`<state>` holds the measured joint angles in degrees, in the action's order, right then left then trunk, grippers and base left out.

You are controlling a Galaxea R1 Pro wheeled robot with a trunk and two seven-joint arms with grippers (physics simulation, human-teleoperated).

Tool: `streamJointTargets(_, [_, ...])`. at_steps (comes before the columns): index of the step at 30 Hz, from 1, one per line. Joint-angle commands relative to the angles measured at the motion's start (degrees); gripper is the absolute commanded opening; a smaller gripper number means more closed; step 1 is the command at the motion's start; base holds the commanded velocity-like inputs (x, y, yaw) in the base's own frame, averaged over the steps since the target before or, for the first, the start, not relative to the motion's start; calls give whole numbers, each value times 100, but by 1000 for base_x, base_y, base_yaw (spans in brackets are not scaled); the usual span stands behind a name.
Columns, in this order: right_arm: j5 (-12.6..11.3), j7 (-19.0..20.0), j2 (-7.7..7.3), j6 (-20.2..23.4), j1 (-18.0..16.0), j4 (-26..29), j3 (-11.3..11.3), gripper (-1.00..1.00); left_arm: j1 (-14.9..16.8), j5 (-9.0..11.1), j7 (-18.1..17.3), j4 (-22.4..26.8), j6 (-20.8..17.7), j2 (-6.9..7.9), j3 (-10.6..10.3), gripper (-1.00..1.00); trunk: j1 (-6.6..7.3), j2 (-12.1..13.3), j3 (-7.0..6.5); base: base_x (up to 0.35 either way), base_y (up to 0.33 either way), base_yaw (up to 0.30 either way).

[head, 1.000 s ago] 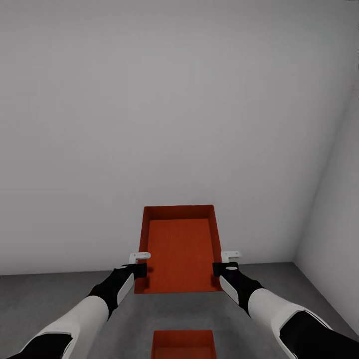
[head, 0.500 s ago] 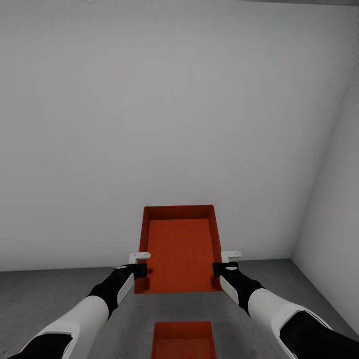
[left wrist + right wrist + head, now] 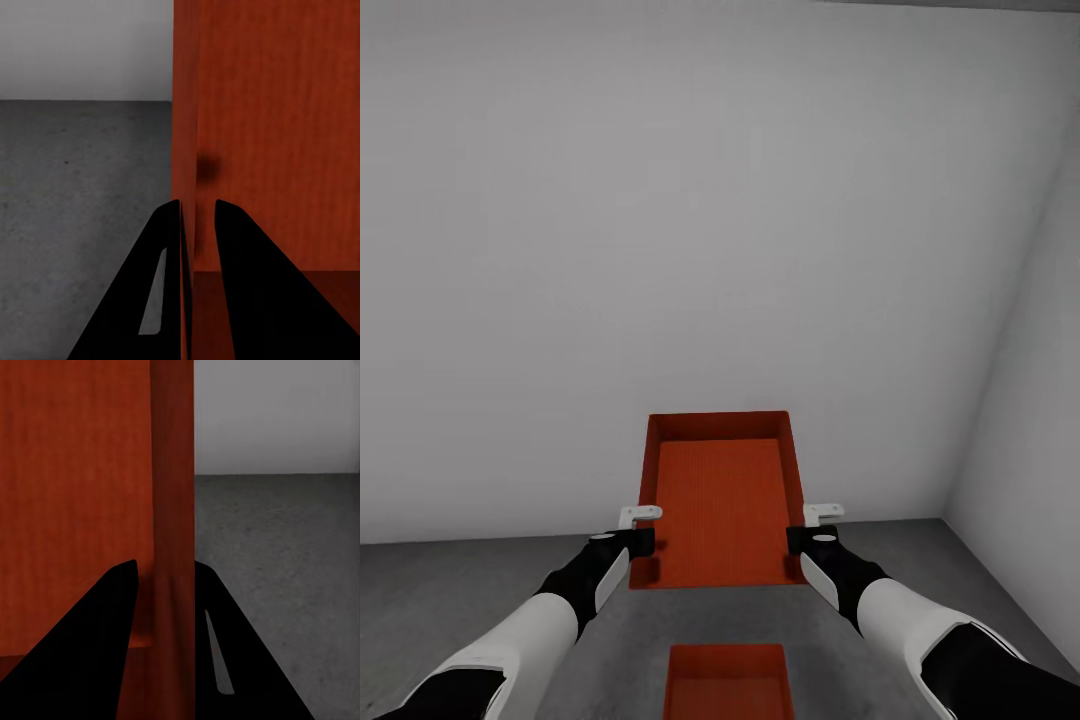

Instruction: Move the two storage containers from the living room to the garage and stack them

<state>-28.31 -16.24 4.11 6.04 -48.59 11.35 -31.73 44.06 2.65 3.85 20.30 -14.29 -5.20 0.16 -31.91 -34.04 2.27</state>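
The bin (image 3: 722,505) hung in the air before the white wall (image 3: 700,230), with the left gripper (image 3: 643,530) clamped on its left wall and the right gripper (image 3: 809,528) on its right wall. Below it, a second bin (image 3: 727,683) sat on the grey floor (image 3: 450,590).

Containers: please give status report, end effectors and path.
Left end effector and right end effector each shut on a side wall of the held container. Second container on the floor below. Nothing between them.
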Motion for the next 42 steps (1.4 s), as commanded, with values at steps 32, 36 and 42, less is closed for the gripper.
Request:
streamJointTargets(32, [-210,104,20,38,-1,-10,-176,-100,6,51,42,27,58,-8,-33,-100,-2,-11,31,0,0,0])
streamJointTargets(36, [-210,104,20,38,-1,-10,-176,-100,6,51,45,27,58,-8,-33,-100,-2,-11,66,0,0,0])
streamJointTargets(42, [-210,104,20,38,-1,-10,-176,-100,6,51,46,27,58,-8,-33,-100,-2,-11,121,0,0,0])
